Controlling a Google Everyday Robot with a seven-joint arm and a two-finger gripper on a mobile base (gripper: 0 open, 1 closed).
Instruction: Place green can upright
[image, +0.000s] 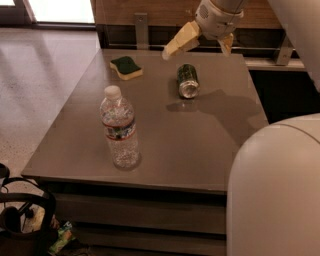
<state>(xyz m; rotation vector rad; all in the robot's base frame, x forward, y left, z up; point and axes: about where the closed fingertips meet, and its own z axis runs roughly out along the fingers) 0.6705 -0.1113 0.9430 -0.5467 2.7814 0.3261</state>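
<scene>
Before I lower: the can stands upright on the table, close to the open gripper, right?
Not quite. The camera view shows the can lying on its side on the table, not upright. The gripper is indeed open and close to it.

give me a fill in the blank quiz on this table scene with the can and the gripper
The small dark green metal can lies on its ____ on the grey table.
The clear plastic water bottle stands ____.
The green-and-yellow sponge sits to the can's ____ in the camera view.
The two-finger gripper hangs above the table's far edge, fingers ____.
Missing: side; upright; left; open.
</scene>
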